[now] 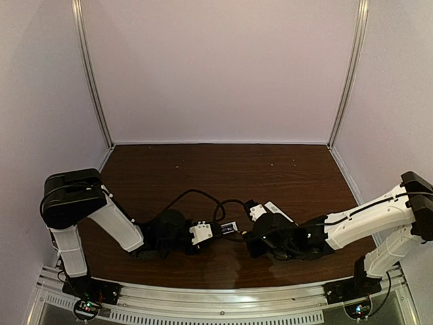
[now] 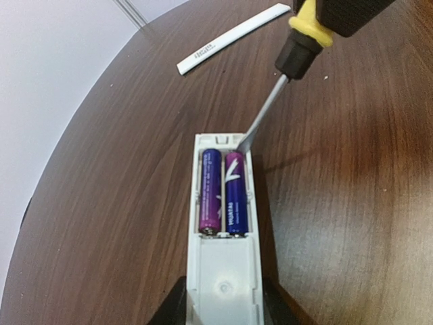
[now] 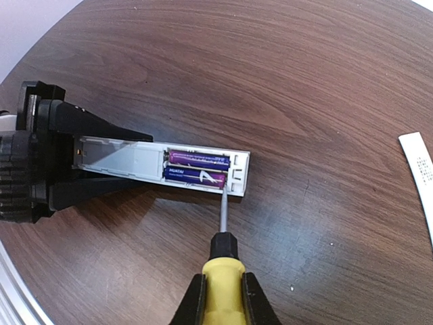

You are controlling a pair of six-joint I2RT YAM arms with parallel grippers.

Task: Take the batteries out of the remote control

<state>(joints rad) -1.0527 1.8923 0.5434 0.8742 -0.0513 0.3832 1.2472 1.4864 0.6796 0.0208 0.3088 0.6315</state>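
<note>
Nearest, left gripper (image 2: 222,308) clamped on the solid end of the remote control (image 2: 222,277), over the brown table (image 2: 352,203). Further along, in its open compartment, both batteries (image 2: 222,193) side by side. At the far end of one, the blade tip of a yellow-handled screwdriver (image 2: 292,59), pinched in the right gripper (image 3: 223,298). Beyond, well apart, lies a white cover strip (image 2: 230,37).

Top view distant; wrist views, seemingly opposed, share remote control (image 2: 223,281).
</note>
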